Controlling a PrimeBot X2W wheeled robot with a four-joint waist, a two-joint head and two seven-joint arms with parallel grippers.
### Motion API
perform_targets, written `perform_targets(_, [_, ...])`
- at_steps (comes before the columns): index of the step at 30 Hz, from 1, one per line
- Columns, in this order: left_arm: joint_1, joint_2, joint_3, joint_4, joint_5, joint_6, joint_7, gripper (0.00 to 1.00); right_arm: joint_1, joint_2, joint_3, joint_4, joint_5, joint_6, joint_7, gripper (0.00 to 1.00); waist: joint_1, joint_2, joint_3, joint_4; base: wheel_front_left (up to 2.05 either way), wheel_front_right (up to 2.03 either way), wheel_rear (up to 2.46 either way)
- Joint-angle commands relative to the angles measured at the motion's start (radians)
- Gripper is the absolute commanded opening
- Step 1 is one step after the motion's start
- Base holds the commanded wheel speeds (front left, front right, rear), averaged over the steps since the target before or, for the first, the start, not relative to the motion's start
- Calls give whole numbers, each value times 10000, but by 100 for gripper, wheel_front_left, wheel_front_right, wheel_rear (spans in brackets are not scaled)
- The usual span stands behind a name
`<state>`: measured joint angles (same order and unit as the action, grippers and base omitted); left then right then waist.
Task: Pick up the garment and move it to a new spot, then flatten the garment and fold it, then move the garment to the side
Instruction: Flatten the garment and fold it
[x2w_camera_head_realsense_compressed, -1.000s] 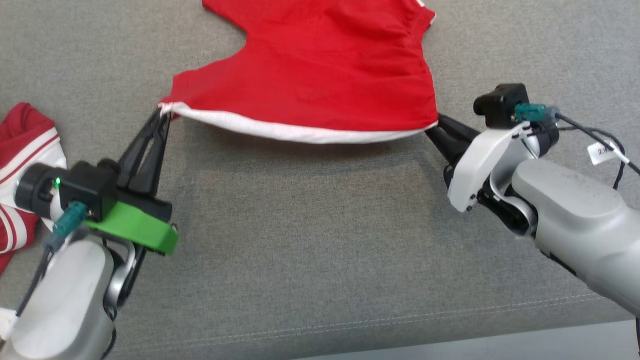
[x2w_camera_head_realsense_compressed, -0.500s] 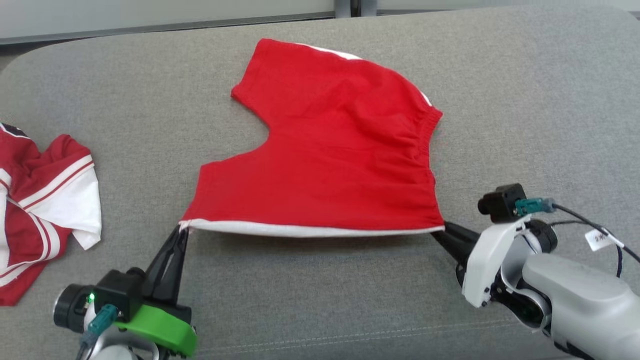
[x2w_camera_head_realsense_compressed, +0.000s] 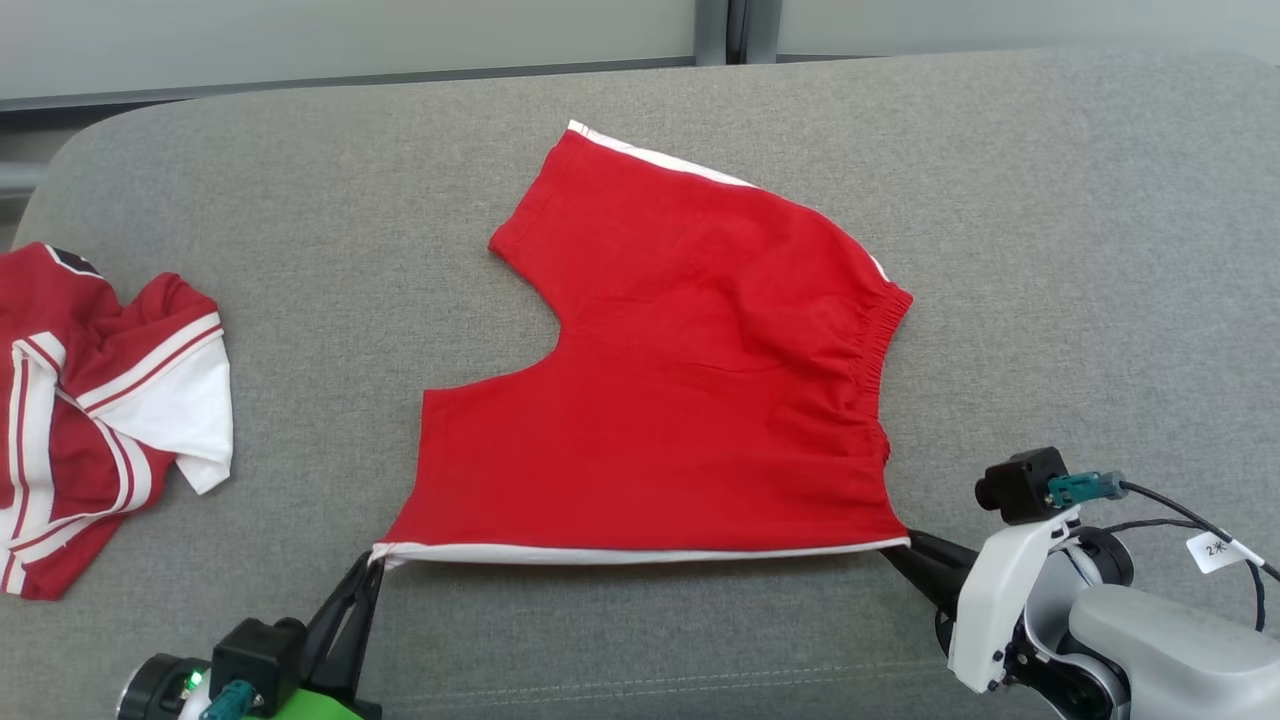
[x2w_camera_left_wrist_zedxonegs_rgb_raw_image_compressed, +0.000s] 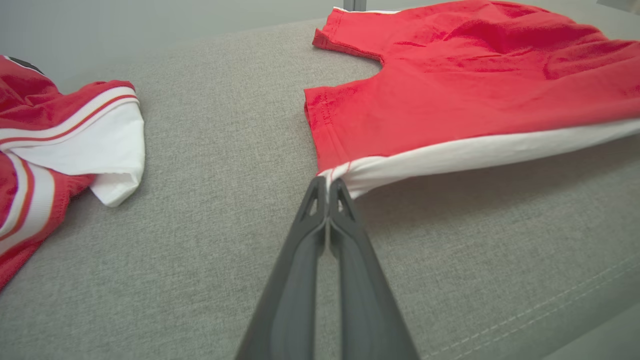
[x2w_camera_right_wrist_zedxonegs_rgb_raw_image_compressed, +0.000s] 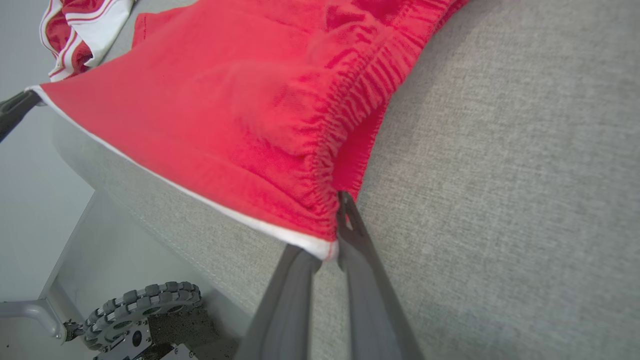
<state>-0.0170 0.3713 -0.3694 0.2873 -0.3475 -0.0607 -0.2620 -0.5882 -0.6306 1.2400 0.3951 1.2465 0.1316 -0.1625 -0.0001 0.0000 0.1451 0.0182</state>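
The garment (x2w_camera_head_realsense_compressed: 680, 400) is a pair of red shorts with white side stripes, spread nearly flat on the grey cushion, its near edge pulled taut between my two grippers. My left gripper (x2w_camera_head_realsense_compressed: 372, 562) is shut on the near left corner of the leg hem (x2w_camera_left_wrist_zedxonegs_rgb_raw_image_compressed: 330, 177). At the near right, my right gripper (x2w_camera_head_realsense_compressed: 895, 548) is shut on the waistband corner (x2w_camera_right_wrist_zedxonegs_rgb_raw_image_compressed: 327, 240), where the gathered elastic bunches between the dark fingers. The garment's near white-striped edge (x2w_camera_left_wrist_zedxonegs_rgb_raw_image_compressed: 475, 152) hangs slightly above the cushion; the far leg lies flat.
A second red and white striped garment (x2w_camera_head_realsense_compressed: 90, 410) lies crumpled at the cushion's left end. The grey cushion (x2w_camera_head_realsense_compressed: 1080, 250) has open fabric to the right and behind the shorts. Its front seam (x2w_camera_head_realsense_compressed: 650, 680) runs close below my grippers. A wheeled base (x2w_camera_right_wrist_zedxonegs_rgb_raw_image_compressed: 140, 310) shows below the edge.
The head camera has tilted up, showing most of the cushion. Both grippers have drawn the shorts toward the front edge, and the near edge has sunk closer to the cushion.
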Motion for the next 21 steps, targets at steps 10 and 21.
perform_targets(10, [-1471,599,385,-493,550,-340,2,0,-24,-38,-951,-1020,-59,-17,-200,0,1,0,321,-535,0,0,0])
perform_targets(21, [-4637,2325,-558,-785,97,-682,1259,0,-975,455,-1837,-1482,-69,-16,-96,0,1,0,1361,-1737,0,0,0])
